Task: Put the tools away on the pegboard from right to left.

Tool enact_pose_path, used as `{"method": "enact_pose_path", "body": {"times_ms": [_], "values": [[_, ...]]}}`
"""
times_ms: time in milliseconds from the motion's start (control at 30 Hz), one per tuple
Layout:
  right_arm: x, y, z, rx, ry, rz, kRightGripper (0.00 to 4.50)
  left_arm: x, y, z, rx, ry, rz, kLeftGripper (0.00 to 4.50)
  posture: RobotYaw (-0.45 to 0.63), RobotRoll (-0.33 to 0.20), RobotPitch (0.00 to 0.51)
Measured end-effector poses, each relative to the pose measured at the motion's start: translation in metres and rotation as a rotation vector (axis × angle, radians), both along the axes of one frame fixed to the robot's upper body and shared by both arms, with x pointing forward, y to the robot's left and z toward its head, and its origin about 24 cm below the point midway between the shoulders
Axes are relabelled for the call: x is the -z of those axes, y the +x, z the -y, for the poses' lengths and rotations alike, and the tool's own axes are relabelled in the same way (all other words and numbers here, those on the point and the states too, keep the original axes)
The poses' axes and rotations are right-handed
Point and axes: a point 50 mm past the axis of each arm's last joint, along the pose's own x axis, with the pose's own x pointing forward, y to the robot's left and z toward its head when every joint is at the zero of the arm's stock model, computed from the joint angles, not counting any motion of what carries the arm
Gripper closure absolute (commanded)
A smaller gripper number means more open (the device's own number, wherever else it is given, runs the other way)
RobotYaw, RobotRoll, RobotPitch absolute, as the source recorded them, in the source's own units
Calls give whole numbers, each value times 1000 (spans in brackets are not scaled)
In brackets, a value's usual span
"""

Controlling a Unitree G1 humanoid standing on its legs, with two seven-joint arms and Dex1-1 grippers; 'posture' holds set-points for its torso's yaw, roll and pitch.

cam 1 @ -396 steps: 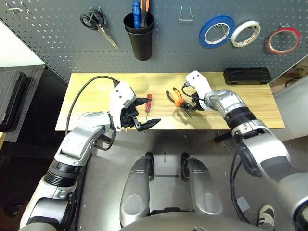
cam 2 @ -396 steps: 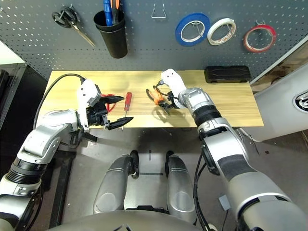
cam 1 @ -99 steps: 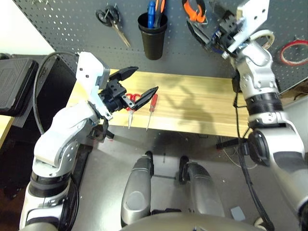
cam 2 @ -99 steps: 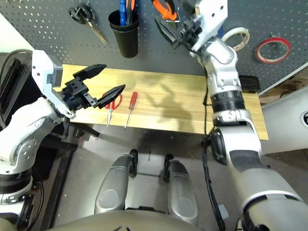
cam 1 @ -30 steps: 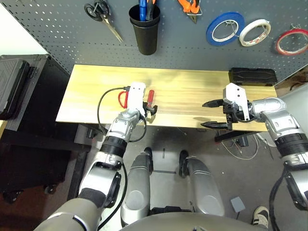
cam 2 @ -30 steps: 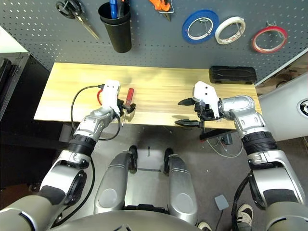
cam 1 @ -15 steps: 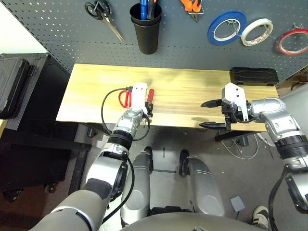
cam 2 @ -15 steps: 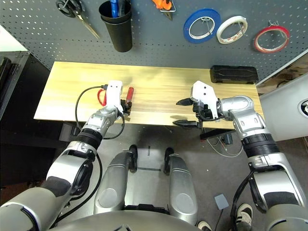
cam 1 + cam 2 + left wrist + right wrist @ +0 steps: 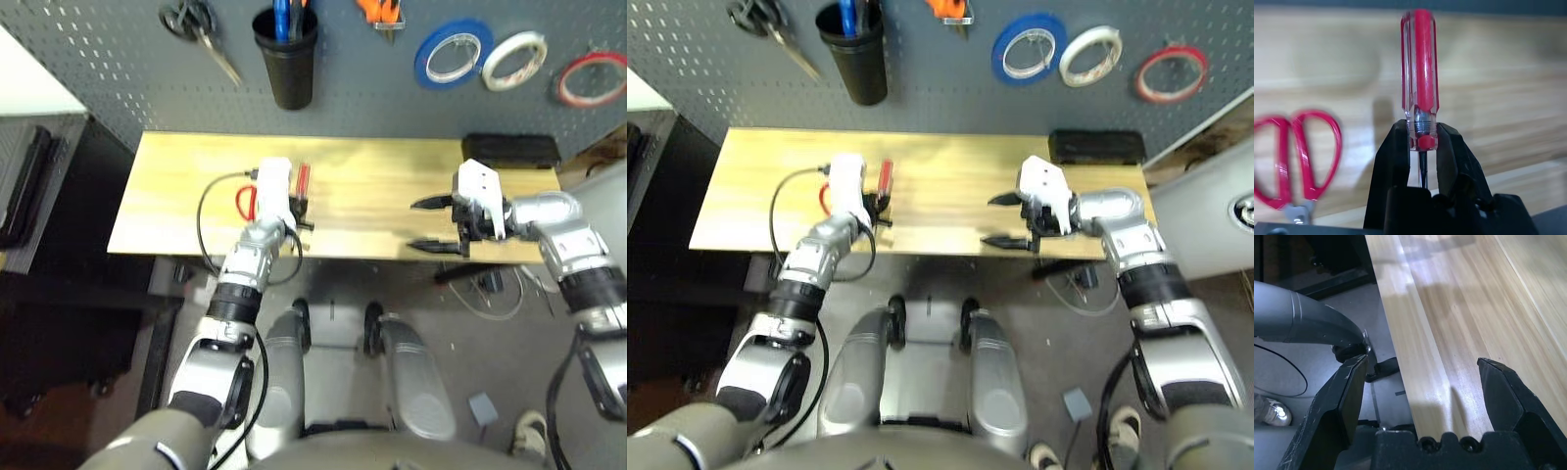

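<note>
The slim red-handled screwdriver (image 9: pixel 1420 63) is pinched at the base of its handle by my left gripper (image 9: pixel 1420 136), which is shut on it just above the wooden table (image 9: pixel 382 181). The red-handled scissors (image 9: pixel 245 203) lie flat on the table right beside that gripper (image 9: pixel 298 210). On the pegboard (image 9: pixel 118 78) hang the orange-handled pliers (image 9: pixel 377 10) and, far right, the thin red tape ring (image 9: pixel 591 78). My right gripper (image 9: pixel 431 223) hovers open over the table's front edge, holding nothing.
Black-handled scissors (image 9: pixel 196 34), a black cup (image 9: pixel 286 59) with tools in it, a blue tape roll (image 9: pixel 454 54) and a white tape roll (image 9: pixel 516 59) also hang on the pegboard. A black case (image 9: pixel 509 150) lies at the table's back right.
My left gripper has shut on the red screwdriver's handle. The right gripper has stayed open but moved up and to the side. The head camera has shifted slightly.
</note>
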Motion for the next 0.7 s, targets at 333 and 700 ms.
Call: {"method": "enact_pose_path", "body": {"times_ms": [333,700], "values": [[0,7,4,16,-12,20,0,-89,-18,-3,28,-69,415,3702,79,0,276],[-5,10,8,32,-23,41,0,-149,12,6,45,-121,738,3702,31,0,252]]}}
